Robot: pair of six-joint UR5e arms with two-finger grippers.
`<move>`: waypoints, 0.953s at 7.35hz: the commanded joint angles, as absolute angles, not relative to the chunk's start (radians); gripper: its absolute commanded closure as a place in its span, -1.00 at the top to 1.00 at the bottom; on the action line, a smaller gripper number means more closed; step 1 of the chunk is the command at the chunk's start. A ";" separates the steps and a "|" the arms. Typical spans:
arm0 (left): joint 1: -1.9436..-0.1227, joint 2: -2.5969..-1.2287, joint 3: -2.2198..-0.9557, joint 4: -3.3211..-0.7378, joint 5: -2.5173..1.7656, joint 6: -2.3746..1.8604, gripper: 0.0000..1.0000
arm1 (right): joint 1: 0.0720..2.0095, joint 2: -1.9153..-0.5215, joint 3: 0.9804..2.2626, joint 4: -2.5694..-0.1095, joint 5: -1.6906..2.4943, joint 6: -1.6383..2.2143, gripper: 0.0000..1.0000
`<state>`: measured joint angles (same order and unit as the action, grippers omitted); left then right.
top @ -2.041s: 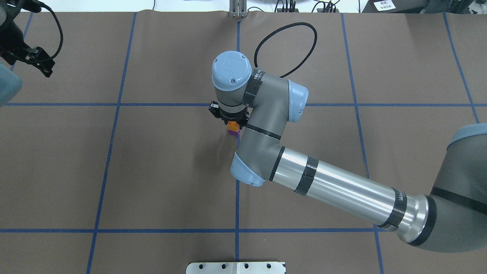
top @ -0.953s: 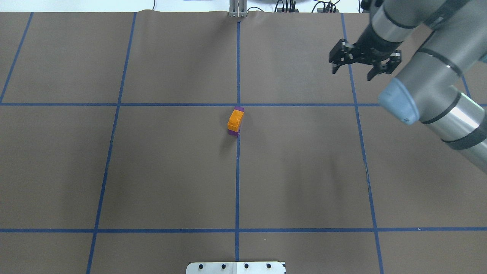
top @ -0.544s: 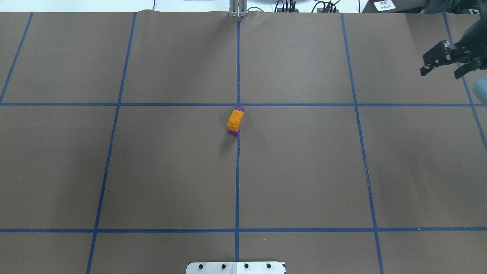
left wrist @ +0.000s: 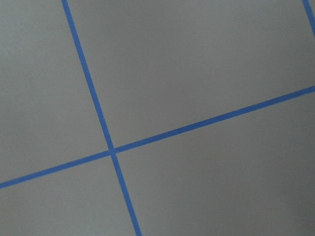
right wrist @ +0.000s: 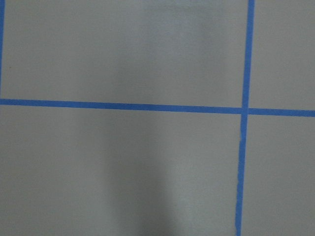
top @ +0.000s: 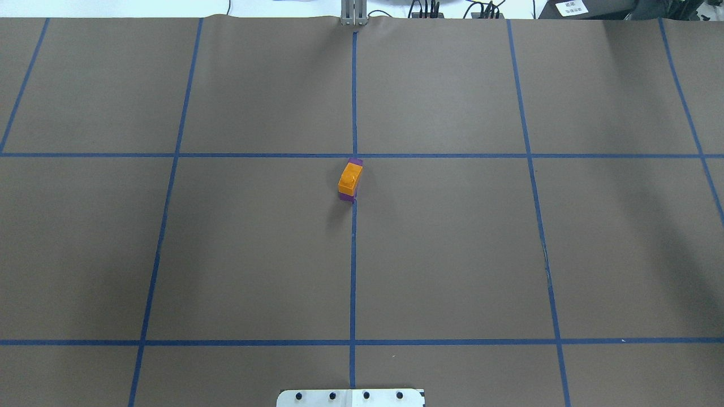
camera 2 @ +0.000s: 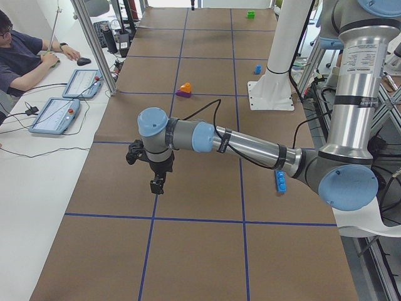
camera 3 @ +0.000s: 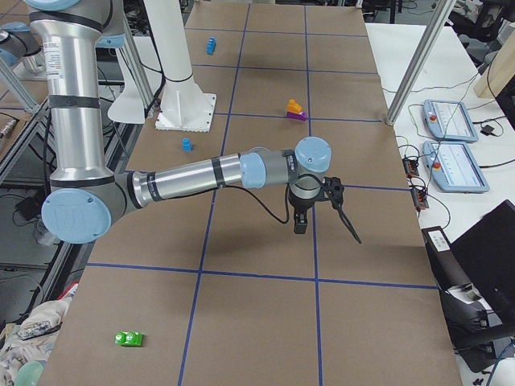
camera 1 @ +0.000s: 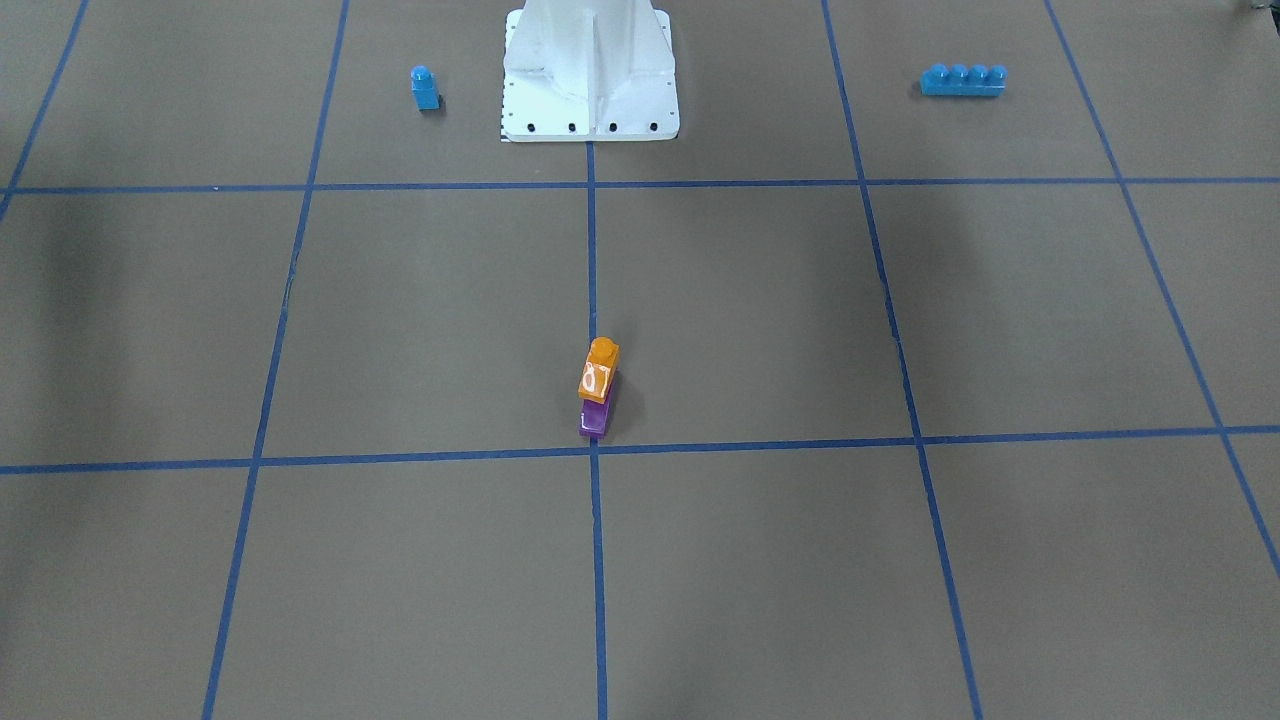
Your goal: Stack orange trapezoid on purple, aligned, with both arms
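— While we look across from the operators' side, where is the stack?
— Mid-table. The orange trapezoid (camera 1: pixel 599 370) sits on the purple (camera 1: pixel 594 418), its white marking facing us, just above a tape crossing. The white base mount (camera 1: pixel 590 70) stands at 12 o'clock from it, a small blue brick (camera 1: pixel 425 88) at 11 and a long blue brick (camera 1: pixel 963 80) at 2, both well apart. Bare brown table (camera 1: pixel 900 560) lies on every side.
— And from overhead?
— Purple peeks out at the 12 and 6 o'clock ends under the orange. The stack touches the centre tape line, far from every table edge, with nothing near it.
— What about the arms?
— From the table's left end, the near arm reaches out low, and the left gripper (camera 2: pixel 153 175) hangs over the table close to the edge where a person (camera 2: pixel 25 56) sits. The stack lies at 1 o'clock from it, well apart. Its claw is spread wide.
— The other end?
— The right gripper (camera 3: pixel 324 221) hangs near the operators' edge, the stack at 12 o'clock, well apart. Again the claw is spread wide. A green brick (camera 3: pixel 129 339) lies near the bottom corner.
— Wrist cameras?
— Each shows only brown cover and crossing blue tape, no fingers.
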<state>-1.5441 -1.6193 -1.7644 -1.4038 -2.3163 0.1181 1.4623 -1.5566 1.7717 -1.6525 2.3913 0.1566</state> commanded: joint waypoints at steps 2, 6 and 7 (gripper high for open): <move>-1.604 -1.556 -1.715 -1.404 -2.306 0.181 1.00 | 1.597 -1.618 1.732 -1.591 2.413 0.138 1.00; -1.603 -1.520 -1.681 -1.420 -2.306 0.192 1.00 | 1.606 -1.657 1.743 -1.600 2.414 0.138 1.00; -1.601 -1.522 -1.681 -1.422 -2.307 0.184 1.00 | 1.606 -1.669 1.743 -1.601 2.414 0.138 1.00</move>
<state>-1.6031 -1.5239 -1.6822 -1.4168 -2.3058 0.1906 1.6054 -1.6540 1.7415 -1.5993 2.4141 0.1381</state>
